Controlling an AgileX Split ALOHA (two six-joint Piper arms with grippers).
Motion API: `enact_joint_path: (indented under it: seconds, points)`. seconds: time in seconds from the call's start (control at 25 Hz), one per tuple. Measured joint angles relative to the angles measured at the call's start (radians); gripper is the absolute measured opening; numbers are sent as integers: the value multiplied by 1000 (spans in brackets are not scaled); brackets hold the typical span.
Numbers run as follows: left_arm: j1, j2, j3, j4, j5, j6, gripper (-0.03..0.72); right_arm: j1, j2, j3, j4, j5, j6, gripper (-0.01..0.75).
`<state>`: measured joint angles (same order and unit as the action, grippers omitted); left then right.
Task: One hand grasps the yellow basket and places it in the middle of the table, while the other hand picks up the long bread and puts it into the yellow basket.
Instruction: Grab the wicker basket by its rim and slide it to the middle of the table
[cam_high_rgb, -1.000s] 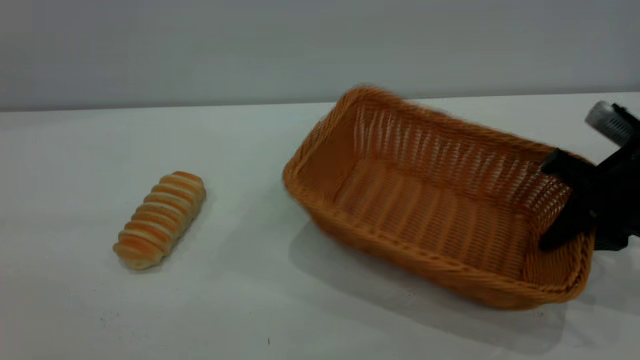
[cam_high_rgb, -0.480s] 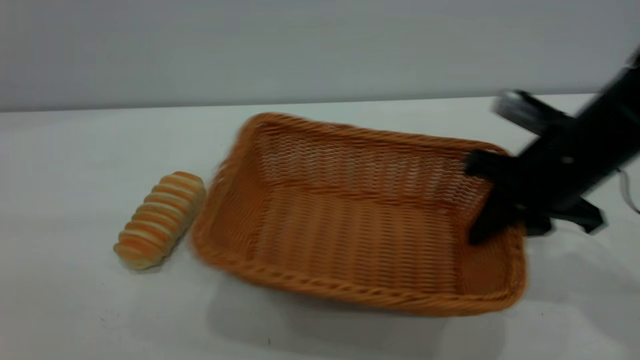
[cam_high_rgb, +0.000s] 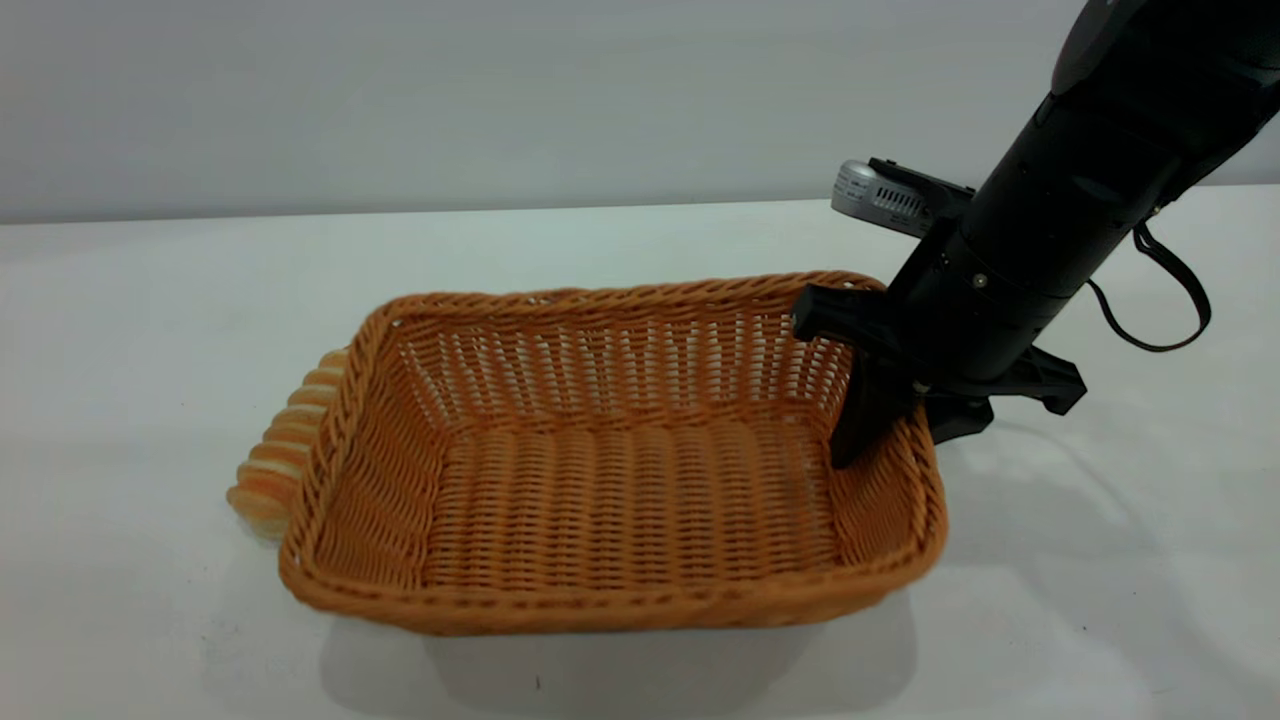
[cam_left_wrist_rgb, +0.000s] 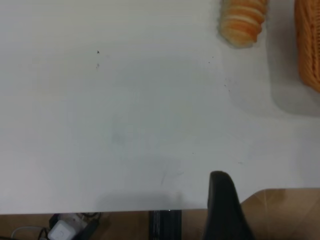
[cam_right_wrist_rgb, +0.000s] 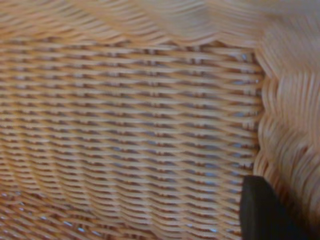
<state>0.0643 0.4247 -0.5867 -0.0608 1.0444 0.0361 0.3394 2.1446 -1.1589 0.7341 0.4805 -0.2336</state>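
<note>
The yellow basket (cam_high_rgb: 600, 605) is at the middle of the table (cam_high_rgb: 150, 300), level, with a shadow under it. My right gripper (cam_high_rgb: 900, 425) is opening at its right end wall, one finger inside and one outside. The right wrist view shows the wicker weave (cam_right_wrist_rgb: 140, 125) close up and one black fingertip (cam_right_wrist_rgb: 260, 210) against it. The long bread (cam_high_rgb: 275, 460) lies behind the basket's left end, mostly hidden by it. The left wrist view shows one end of the bread (cam_left_wrist_rgb: 242, 22), a corner of the basket (cam_left_wrist_rgb: 309, 45) and one black finger (cam_left_wrist_rgb: 222, 200) of my left gripper, well apart from both.
The table's edge runs close to the left gripper's finger, with a wooden floor (cam_left_wrist_rgb: 280, 210) beyond it. A grey wall stands behind the table. A black cable (cam_high_rgb: 1170, 300) loops off the right arm.
My right gripper has carried the basket leftwards from the table's right side to the middle and levelled it. The basket now covers most of the bread, which has not moved.
</note>
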Motion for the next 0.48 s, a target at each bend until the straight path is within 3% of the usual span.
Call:
enact_joint_path:
  seconds: [0.28,0.48]
  points:
    - [0,0,0,2,6,0,513,-37,-38,0,-2,37,4,508]
    - [0,0,0,24,7,-5,513,-171,-150,0,-20,186,-62,567]
